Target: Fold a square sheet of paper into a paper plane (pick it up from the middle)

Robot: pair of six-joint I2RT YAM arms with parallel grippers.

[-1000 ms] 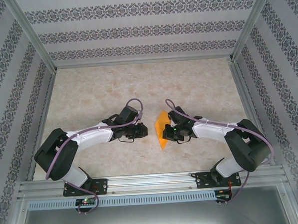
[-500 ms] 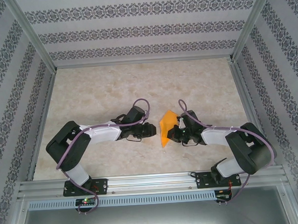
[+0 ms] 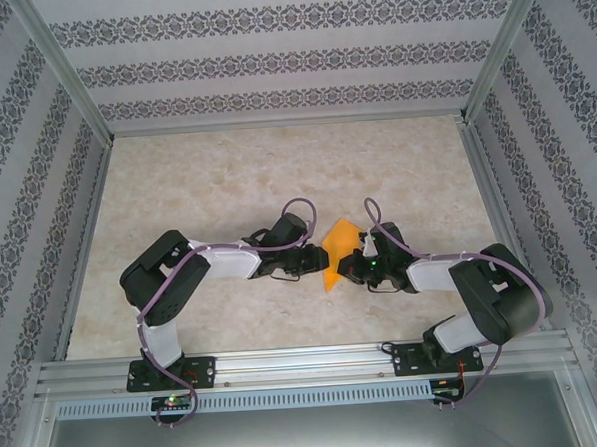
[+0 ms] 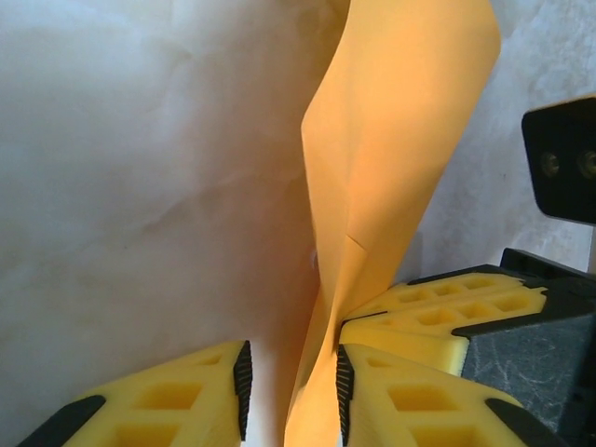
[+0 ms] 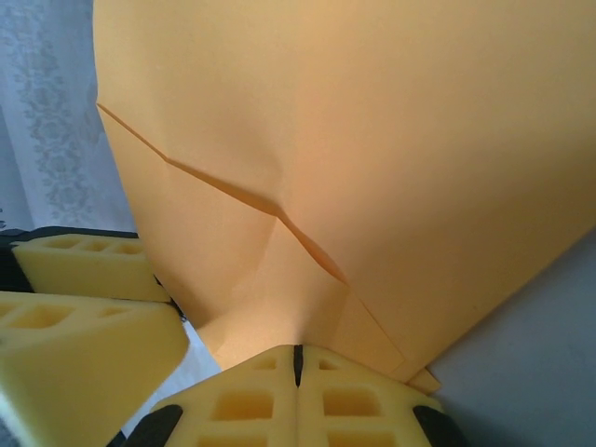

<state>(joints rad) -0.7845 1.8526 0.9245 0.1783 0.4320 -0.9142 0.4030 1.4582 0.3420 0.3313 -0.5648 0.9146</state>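
The orange square sheet of paper (image 3: 336,252) is folded into layered flaps with creases and stands on edge above the table, held up between both arms. My right gripper (image 3: 349,268) is shut on its lower folded edge; in the right wrist view the jaws (image 5: 298,358) are pressed together on the paper (image 5: 372,140). My left gripper (image 3: 312,262) faces it from the left. In the left wrist view that gripper (image 4: 293,391) is open, and the paper (image 4: 400,158) runs through the gap, lying against the right pad (image 4: 344,391) and clear of the left one.
The beige tabletop (image 3: 226,177) lies open behind and to both sides of the arms. Patterned walls and an aluminium frame (image 3: 88,224) enclose it. The right gripper's yellow fingers (image 4: 438,312) sit just beside the left gripper's right finger.
The left arm has reached right until its jaws, now wider apart, straddle the paper's edge. The right gripper drifted slightly right with the paper and stayed shut.
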